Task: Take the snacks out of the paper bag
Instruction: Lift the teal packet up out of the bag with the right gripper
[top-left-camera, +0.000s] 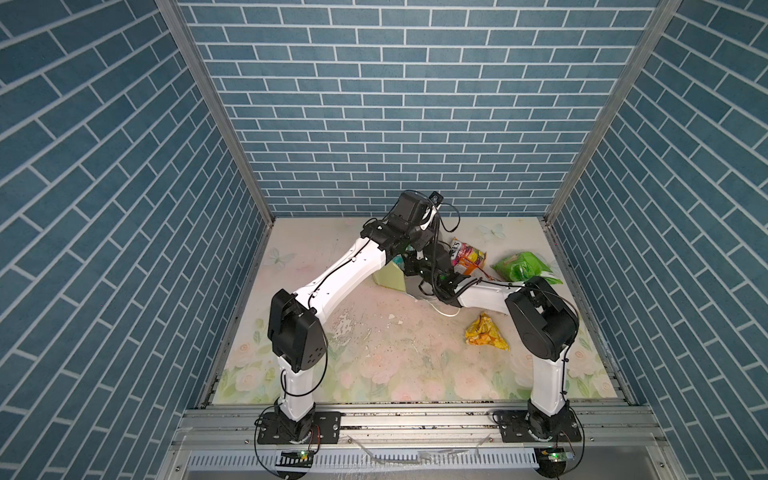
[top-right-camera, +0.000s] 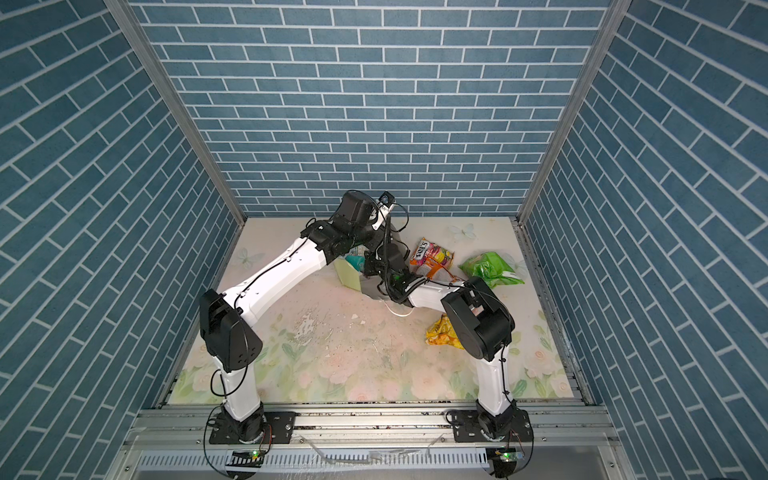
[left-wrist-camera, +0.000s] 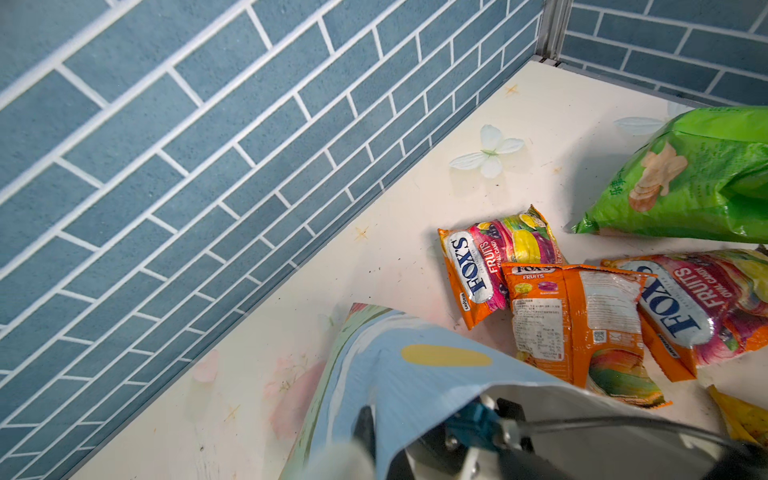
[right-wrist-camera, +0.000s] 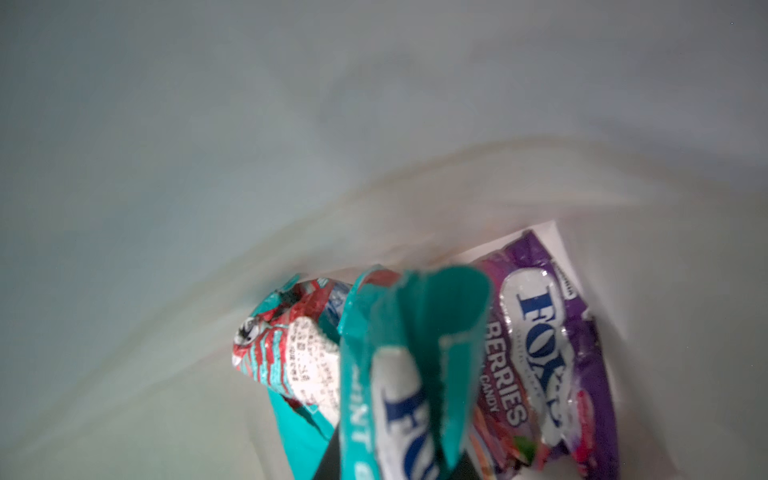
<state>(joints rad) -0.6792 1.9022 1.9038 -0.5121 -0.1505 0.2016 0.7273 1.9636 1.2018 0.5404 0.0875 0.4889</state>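
The left arm (top-left-camera: 345, 270) climbs from the front rail, folds at its elbow and reaches to the back middle of the table (top-left-camera: 374, 357), with its wrist tipped down over the bag (top-left-camera: 390, 279). The left jaws are closed on the bag's rim, and in the left wrist view the painted face drapes over them. The right arm (top-left-camera: 484, 296) lies low, its forearm running leftward from the elbow into the bag's mouth. The right jaws, deep inside, stand narrow and pinch a teal packet (right-wrist-camera: 415, 353). Beyond it at the bag's bottom lie a purple packet (right-wrist-camera: 552, 353) and a red-and-teal packet (right-wrist-camera: 278, 349).

The bag sits near the back wall (top-left-camera: 395, 145), with a strip of table between them. Just to its right are Fox's packets (top-left-camera: 467, 255), then a green packet (top-left-camera: 521, 266) near the table's right edge. A yellow packet (top-left-camera: 484, 332) lies beside the right elbow. The table's left side and front stretch open.
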